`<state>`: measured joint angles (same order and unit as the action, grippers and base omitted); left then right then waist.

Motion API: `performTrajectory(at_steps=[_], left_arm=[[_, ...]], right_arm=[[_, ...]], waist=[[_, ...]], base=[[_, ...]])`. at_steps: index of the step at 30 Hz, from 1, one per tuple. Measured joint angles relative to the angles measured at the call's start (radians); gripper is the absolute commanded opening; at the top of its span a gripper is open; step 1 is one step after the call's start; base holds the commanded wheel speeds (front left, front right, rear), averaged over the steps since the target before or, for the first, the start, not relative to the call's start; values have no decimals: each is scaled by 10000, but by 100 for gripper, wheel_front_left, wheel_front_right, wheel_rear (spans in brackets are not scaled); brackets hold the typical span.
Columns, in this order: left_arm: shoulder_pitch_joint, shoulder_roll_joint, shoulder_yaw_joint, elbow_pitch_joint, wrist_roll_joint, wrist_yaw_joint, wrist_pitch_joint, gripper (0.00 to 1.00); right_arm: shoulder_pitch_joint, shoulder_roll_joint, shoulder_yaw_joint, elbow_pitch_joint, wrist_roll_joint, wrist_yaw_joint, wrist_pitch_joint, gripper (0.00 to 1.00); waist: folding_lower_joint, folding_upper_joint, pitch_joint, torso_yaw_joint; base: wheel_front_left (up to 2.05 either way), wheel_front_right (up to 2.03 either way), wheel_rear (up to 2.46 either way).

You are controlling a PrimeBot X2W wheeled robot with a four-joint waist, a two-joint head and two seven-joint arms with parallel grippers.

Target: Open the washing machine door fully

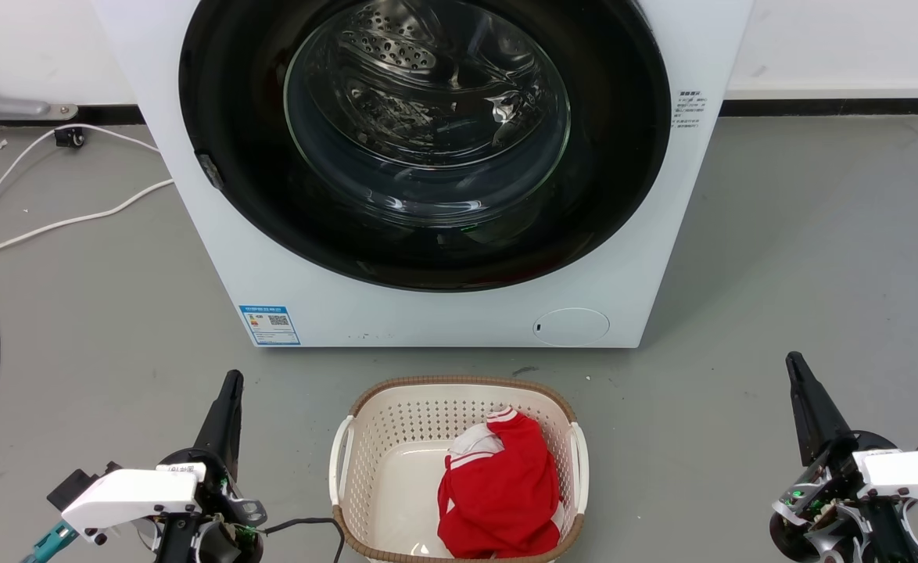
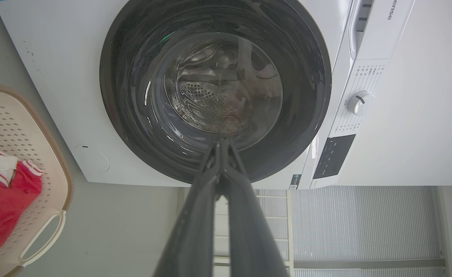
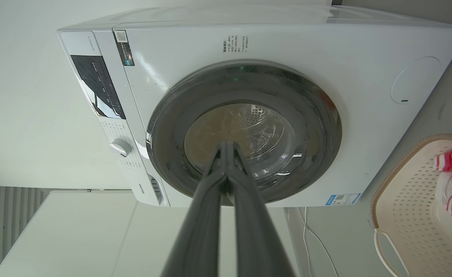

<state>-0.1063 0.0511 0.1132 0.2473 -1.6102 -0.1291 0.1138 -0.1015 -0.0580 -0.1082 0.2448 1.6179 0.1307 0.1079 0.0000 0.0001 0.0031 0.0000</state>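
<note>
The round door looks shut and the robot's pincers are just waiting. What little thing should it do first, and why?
Probably lift the left pincer toward the small grey catch on the left rim of the washing machine door. The door sits closed, and that pincer rests shut, low and apart from it, on the catch's side.

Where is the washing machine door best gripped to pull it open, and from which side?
Probably the small grey recess on the left rim of the washing machine door, hooked from the robot's left; the rest looks smooth and flush.
</note>
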Motion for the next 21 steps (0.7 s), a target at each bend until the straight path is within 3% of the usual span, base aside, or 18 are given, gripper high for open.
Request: performTrajectory(at_steps=[13,14,21], left_arm=[[0,0,2,0,0,0,0,0],[9,-2,-2,15,-2,2,0,100],[228,-25,-251,113,8,12,-234,100]], right_arm=[[-2,8,-13,2,0,0,27,0],[9,10,-13,15,2,0,25,100],[298,35,61,67,-4,0,-209,100]], waist=[[0,0,0,0],[0,0,0,0],[1,0,5,-1]], base=[[0,0,0],[0,0,0],[0,0,0]])
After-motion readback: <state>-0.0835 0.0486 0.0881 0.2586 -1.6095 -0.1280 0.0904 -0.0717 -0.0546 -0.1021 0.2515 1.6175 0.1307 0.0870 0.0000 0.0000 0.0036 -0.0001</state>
